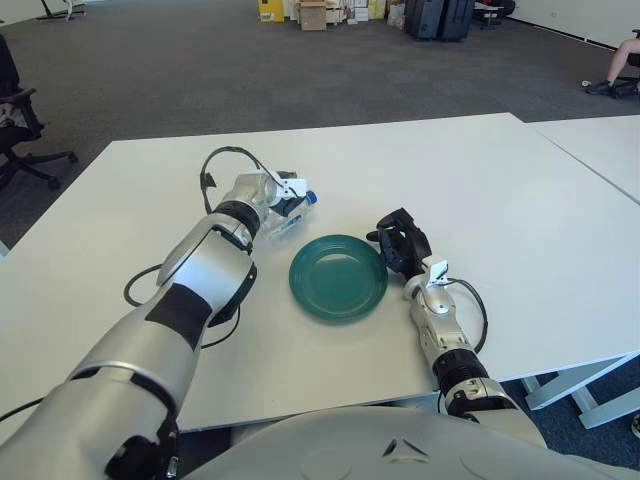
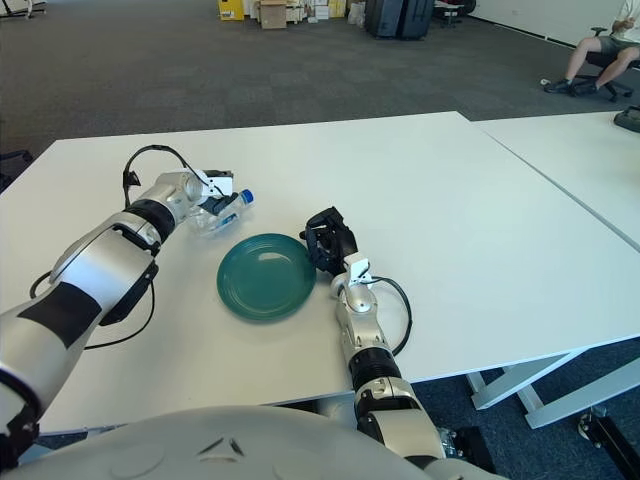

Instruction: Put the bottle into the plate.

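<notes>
I am reaching with the left hand, its fingers open round the bottle, which is lying on the table just beyond the plate, long axis running toward its blue cap. The right hand, fingers curled and holding nothing, is showing beside the plate's right rim. The right eye view is showing the bottle's body more plainly.

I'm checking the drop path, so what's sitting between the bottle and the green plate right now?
Nothing. In the right eye view only a short stretch of bare white table separates the bottle, under the left hand, from the plate.
</notes>
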Available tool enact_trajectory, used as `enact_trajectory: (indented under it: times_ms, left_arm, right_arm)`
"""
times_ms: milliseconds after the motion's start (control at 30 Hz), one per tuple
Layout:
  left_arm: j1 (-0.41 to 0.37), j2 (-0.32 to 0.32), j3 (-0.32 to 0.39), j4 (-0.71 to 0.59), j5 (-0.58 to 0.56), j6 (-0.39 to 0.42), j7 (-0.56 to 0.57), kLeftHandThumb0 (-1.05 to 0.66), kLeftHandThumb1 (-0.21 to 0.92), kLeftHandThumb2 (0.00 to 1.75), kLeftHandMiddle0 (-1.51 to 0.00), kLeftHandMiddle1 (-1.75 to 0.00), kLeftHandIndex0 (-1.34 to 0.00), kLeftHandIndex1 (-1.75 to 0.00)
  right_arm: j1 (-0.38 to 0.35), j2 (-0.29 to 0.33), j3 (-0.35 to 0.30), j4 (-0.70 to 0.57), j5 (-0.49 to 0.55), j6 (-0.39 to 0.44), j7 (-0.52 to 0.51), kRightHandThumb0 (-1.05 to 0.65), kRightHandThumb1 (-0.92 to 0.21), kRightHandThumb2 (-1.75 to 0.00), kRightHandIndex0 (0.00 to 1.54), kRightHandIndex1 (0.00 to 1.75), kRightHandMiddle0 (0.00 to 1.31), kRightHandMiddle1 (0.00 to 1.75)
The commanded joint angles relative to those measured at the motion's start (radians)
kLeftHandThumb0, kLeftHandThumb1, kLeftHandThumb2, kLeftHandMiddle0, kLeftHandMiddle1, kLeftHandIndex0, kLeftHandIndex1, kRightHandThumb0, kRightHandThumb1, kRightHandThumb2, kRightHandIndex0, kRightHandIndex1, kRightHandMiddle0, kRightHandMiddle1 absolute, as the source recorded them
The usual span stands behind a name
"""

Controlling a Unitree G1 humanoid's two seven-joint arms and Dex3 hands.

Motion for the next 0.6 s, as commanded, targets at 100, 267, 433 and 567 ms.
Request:
enact_trajectory:
  times_ms: [100, 267, 433, 567]
  left_arm:
    - [-0.021, 0.035, -0.015, -0.001, 0.014, -0.009, -0.070, -1.05, 0.92, 1.29, -0.08, -0.02, -0.04, -1.22]
    - [-0.022, 0.063, -0.033, -0.001, 0.033, -0.023, -0.086, -1.05, 0.92, 1.27, -0.08, -0.01, -0.10, -1.49]
    - [-0.037, 0.115, -0.056, 0.000, 0.059, -0.029, -0.074, -1.05, 0.92, 1.24, -0.05, 0.00, -0.14, -1.51]
    - [-0.039, 0.122, -0.075, 0.001, 0.081, -0.019, -0.056, -1.05, 0.92, 1.24, -0.03, 0.00, -0.13, -1.47]
  right_arm:
    - [0.045, -0.004, -0.005, 0.068, 0.004, 0.033, 0.000, -0.37, -0.74, -0.76, 0.43, 1.18, 0.30, 1.74]
    - [0.043, -0.006, -0.003, 0.070, 0.003, 0.039, 0.001, -0.37, -0.74, -0.76, 0.42, 1.17, 0.30, 1.75]
    - [0.039, -0.004, -0.007, 0.073, 0.012, 0.048, 0.009, -0.37, -0.74, -0.76, 0.42, 1.17, 0.30, 1.75]
    - [0.036, -0.003, -0.010, 0.075, 0.014, 0.048, 0.011, -0.37, -0.74, -0.76, 0.42, 1.17, 0.30, 1.75]
